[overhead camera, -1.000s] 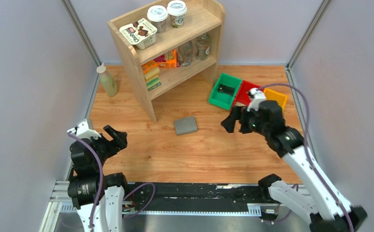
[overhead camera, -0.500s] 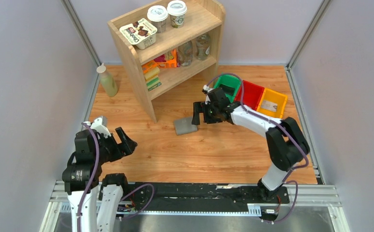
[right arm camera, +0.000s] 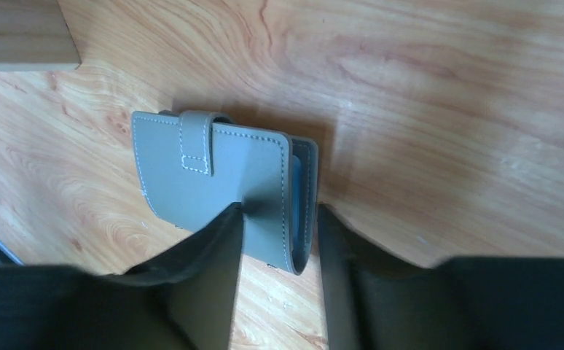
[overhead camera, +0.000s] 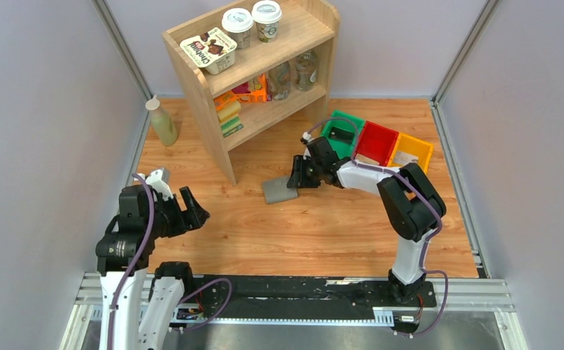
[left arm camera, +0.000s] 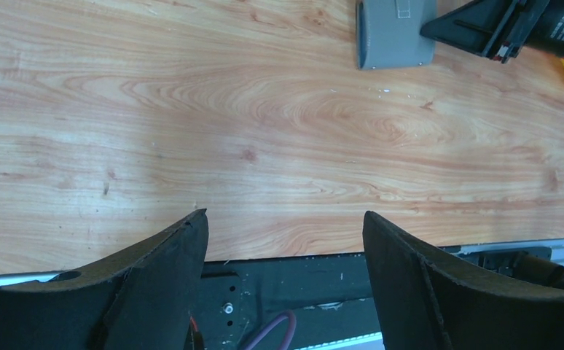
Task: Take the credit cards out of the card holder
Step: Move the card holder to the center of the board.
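The card holder (overhead camera: pixel 279 190) is a grey wallet lying closed and flat on the wooden table (overhead camera: pixel 323 226), in front of the shelf. It also shows in the left wrist view as the card holder (left arm camera: pixel 396 33) at the top and in the right wrist view as the card holder (right arm camera: pixel 213 175), tab fastened. No credit cards show; a blue inner edge peeks from the open edge. My right gripper (overhead camera: pixel 294 181) (right arm camera: pixel 280 209) straddles the wallet's open right edge, jaws half narrowed, one finger over its top face and the other just beside the edge. My left gripper (overhead camera: pixel 194 208) (left arm camera: pixel 285 214) hangs open and empty at the near left.
A wooden shelf (overhead camera: pixel 213 95) with cups and packets stands at the back. A bottle (overhead camera: pixel 162 122) stands at the far left. Green (overhead camera: pixel 330 149), red (overhead camera: pixel 378 143) and yellow (overhead camera: pixel 419 149) bins sit in a row behind the right arm. Grey walls close both sides.
My right arm swung left from the bins down to the wallet, and its jaws narrowed around the wallet's edge. My left gripper shifted slightly right.
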Tool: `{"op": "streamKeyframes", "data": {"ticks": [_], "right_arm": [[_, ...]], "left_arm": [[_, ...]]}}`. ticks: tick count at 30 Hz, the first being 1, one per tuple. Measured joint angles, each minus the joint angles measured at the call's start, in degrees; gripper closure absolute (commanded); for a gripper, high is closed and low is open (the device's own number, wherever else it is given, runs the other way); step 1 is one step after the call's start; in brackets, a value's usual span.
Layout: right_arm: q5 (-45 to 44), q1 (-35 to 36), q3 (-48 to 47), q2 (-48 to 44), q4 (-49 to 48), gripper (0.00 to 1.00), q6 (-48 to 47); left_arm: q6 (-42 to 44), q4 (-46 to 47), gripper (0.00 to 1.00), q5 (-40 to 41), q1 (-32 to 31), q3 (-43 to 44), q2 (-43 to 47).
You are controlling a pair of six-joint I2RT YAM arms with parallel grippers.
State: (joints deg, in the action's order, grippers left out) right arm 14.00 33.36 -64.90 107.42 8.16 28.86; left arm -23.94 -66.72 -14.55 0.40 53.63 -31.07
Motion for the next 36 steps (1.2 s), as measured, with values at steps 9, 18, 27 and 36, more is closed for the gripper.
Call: {"op": "streamKeyframes", "data": {"ticks": [9,18,27,36], "right_arm": [[5.90,-0.48,9.42,-3.06,-9.90,1.00,3.32],[6.58,-0.28,31.15,-17.14,-21.92,0.97,13.22],[1.97,6.36,40.87,-33.20,-15.30,0.43,18.10],[3.89,-2.19,28.68,-37.29,3.52,0.41,1.73]], "left_arm": [[-4.57,4.13,0.16,-0.74,-1.64,-6.84,-2.80],[-15.17,14.78,0.22,1.97,-15.65,-17.73,-4.96],[-25.20,28.35,0.23,9.94,-33.64,-22.05,-15.76],[-27.50,37.00,0.26,12.50,-41.38,-20.13,-29.88]]}}
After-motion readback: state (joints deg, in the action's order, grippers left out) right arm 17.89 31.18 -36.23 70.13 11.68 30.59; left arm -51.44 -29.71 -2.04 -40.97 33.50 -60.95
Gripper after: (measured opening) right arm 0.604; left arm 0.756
